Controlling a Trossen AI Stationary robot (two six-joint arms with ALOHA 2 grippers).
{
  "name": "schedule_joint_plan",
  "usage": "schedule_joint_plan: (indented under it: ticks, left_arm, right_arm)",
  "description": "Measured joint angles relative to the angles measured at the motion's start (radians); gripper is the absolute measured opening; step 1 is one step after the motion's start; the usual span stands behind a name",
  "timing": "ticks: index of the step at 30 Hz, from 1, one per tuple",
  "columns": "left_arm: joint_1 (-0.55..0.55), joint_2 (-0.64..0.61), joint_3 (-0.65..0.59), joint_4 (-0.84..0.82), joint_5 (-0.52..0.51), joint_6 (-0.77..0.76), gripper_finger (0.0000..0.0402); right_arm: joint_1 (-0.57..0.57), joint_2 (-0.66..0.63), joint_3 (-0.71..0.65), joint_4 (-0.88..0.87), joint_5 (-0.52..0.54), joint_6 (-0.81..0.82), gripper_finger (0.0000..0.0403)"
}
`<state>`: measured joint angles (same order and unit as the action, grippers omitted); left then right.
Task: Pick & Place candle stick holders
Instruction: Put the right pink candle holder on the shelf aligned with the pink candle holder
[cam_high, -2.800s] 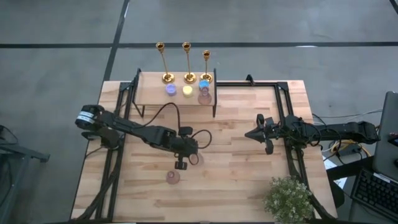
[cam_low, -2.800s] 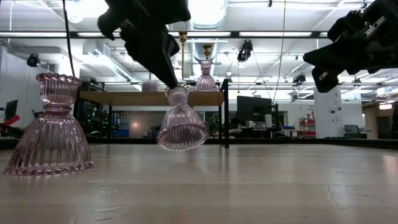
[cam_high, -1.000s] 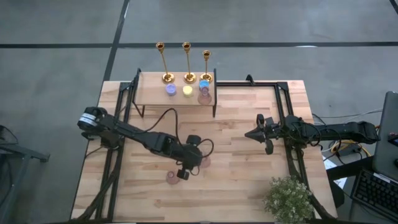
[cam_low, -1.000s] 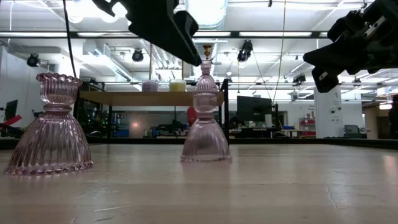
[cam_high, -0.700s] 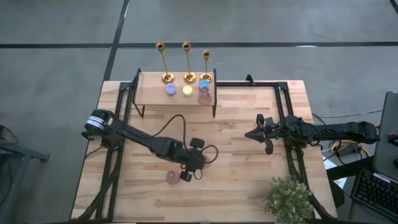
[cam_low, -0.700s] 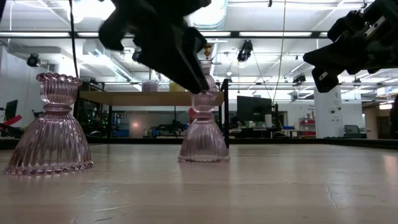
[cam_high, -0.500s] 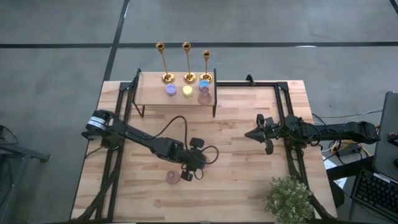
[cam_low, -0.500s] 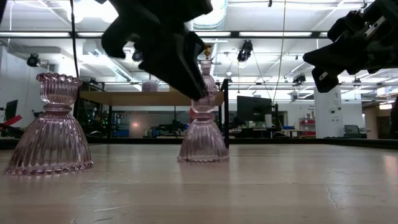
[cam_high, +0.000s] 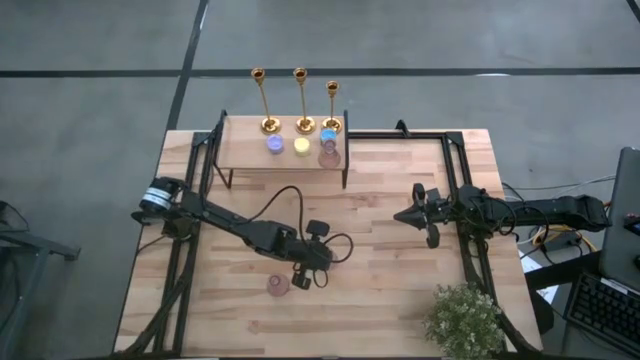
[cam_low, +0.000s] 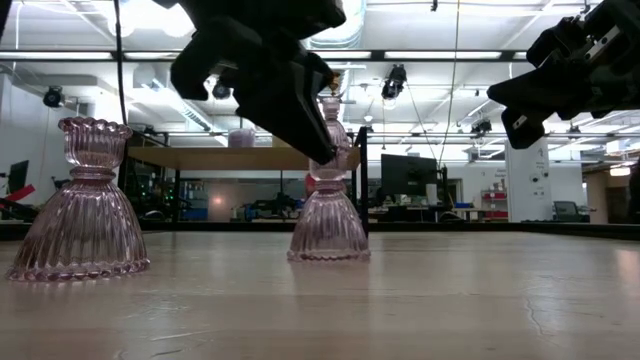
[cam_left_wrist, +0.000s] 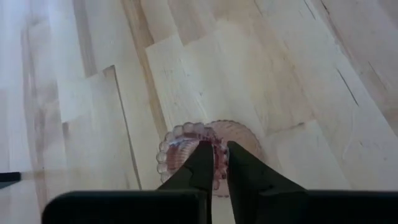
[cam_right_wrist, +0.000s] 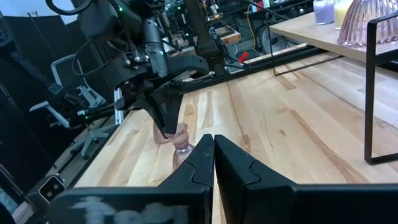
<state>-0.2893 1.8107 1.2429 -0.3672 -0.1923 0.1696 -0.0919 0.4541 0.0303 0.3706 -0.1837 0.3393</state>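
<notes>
The left gripper (cam_high: 299, 282) pinches the scalloped rim of a pink glass candle holder (cam_low: 328, 226) standing on the wooden table (cam_high: 400, 300), the right gripper (cam_high: 404, 215) hovers shut over the table's right side, and the three gold candle stick holders (cam_high: 300, 100) stand on the raised shelf (cam_high: 245, 150).

No readable text, label, brand or number shows in any view

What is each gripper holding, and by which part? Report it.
The left gripper pinches the pink glass candle holder by its top rim. The right gripper is shut on nothing.
</notes>
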Motion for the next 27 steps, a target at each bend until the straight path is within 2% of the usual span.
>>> schedule_joint_plan:
  ticks: [19, 27]
  left_arm:
    - [0.023, -0.065, -0.006, -0.049, -0.001, -0.047, 0.0022]
    - [0.026, -0.065, 0.047, -0.106, -0.001, -0.027, 0.0009]
  right_arm:
    - [0.000, 0.000, 0.000, 0.000, 0.000, 0.000, 0.0008]
    - [0.000, 0.000, 0.000, 0.000, 0.000, 0.000, 0.0008]
